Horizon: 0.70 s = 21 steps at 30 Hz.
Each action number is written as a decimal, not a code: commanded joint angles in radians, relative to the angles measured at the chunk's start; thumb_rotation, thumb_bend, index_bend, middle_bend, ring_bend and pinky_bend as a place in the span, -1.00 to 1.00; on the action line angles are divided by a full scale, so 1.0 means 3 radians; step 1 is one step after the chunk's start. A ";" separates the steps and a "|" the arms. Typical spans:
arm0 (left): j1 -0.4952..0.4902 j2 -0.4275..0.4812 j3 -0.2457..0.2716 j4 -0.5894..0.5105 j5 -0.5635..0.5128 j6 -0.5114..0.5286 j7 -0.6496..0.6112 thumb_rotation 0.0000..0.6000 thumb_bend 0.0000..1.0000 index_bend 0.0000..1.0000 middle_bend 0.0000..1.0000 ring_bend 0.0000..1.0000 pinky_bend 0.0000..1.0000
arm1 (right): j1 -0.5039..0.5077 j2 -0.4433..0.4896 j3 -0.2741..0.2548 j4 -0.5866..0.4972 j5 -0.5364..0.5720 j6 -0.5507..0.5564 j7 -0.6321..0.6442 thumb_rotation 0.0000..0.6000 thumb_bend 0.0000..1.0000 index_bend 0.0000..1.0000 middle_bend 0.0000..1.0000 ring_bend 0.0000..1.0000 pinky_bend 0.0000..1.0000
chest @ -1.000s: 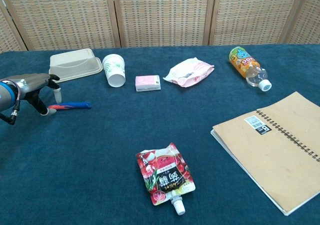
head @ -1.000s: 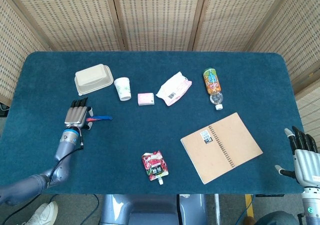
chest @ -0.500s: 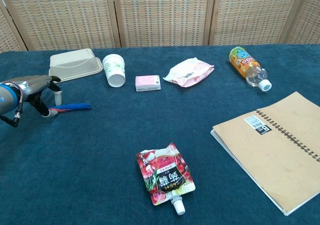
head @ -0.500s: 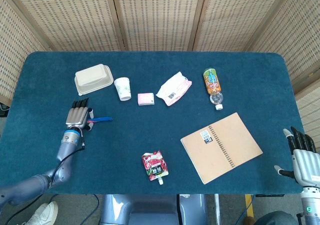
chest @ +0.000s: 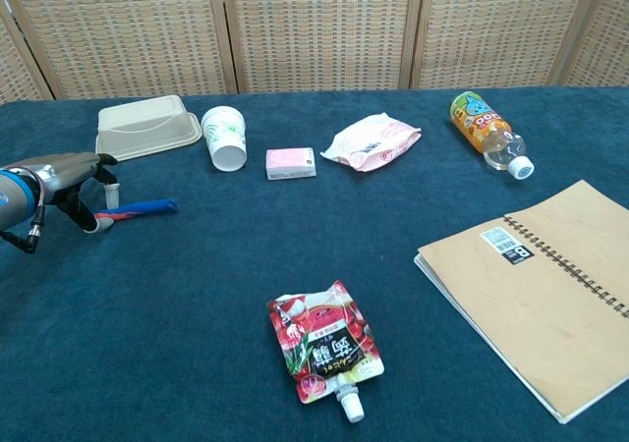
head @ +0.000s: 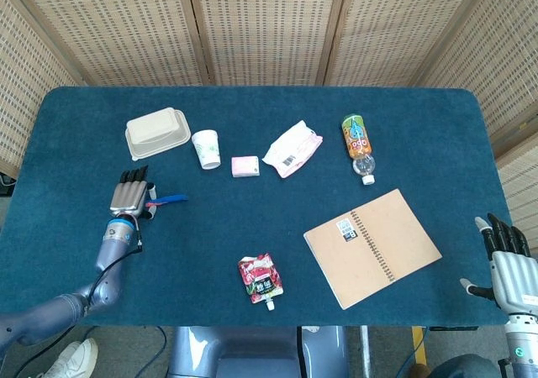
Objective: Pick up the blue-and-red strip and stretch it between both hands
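Note:
The blue-and-red strip [head: 171,199] lies at the left of the blue table, its blue end pointing right. My left hand [head: 130,195] is palm down over its red end. In the chest view my left hand [chest: 61,179] pinches the red end between thumb and a finger, and the strip [chest: 143,207] slopes up a little toward its blue tip. My right hand [head: 508,262] hangs past the table's front right corner, fingers spread and holding nothing. The chest view does not show it.
Behind the strip are a beige lidded box [head: 156,133] and a tipped paper cup [head: 206,149]. Further right lie a pink packet [head: 245,165], a wipes pack [head: 292,148], a bottle [head: 357,146], a brown notebook [head: 371,246] and a red drink pouch [head: 261,279].
My left hand has stayed almost where it was and the strip's blue end has tilted up a little. My right hand has sunk slightly toward the frame's bottom edge.

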 commanded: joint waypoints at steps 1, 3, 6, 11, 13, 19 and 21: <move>0.0020 -0.0023 -0.0015 0.0046 0.0050 -0.0015 -0.0095 1.00 -0.14 0.16 -1.00 -1.00 -1.00 | 0.0006 -0.0005 -0.0004 -0.0002 0.0004 -0.0015 0.0002 1.00 -1.00 -1.00 -1.00 -1.00 -1.00; 0.0028 -0.0032 -0.0020 0.0064 0.0085 -0.0006 -0.0138 1.00 -0.12 0.18 -1.00 -1.00 -1.00 | 0.0008 -0.0006 -0.0006 -0.0001 0.0005 -0.0019 0.0000 1.00 -1.00 -1.00 -1.00 -1.00 -1.00; 0.0048 -0.0038 -0.0023 0.0079 0.0171 0.0027 -0.0224 1.00 -0.09 0.24 -1.00 -1.00 -1.00 | 0.0011 -0.0011 -0.0007 0.0000 0.0012 -0.0023 -0.0012 1.00 -1.00 -1.00 -1.00 -1.00 -1.00; 0.0071 -0.0005 -0.0034 0.0028 0.0218 0.0036 -0.0279 1.00 -0.07 0.41 -1.00 -1.00 -1.00 | 0.0012 -0.0008 -0.0006 -0.0001 0.0018 -0.0023 -0.0008 1.00 -1.00 -1.00 -1.00 -1.00 -1.00; 0.0083 0.0020 -0.0045 -0.0015 0.0224 0.0034 -0.0304 1.00 -0.07 0.47 -1.00 -1.00 -1.00 | 0.0011 -0.0007 -0.0007 -0.0001 0.0017 -0.0022 0.0000 1.00 -1.00 -1.00 -1.00 -1.00 -1.00; 0.0156 0.0225 -0.0143 -0.0425 0.0397 0.0083 -0.0638 1.00 -0.07 0.50 -1.00 -1.00 -1.00 | 0.0012 -0.0021 -0.0016 0.0006 -0.0032 -0.0005 0.0030 1.00 -1.00 -1.00 -1.00 -1.00 -1.00; 0.0191 0.0292 -0.0158 -0.0552 0.0561 0.0127 -0.0822 1.00 -0.07 0.51 -1.00 -1.00 -1.00 | 0.0011 -0.0017 -0.0019 0.0000 -0.0041 -0.0004 0.0041 1.00 -1.00 -1.00 -1.00 -1.00 -1.00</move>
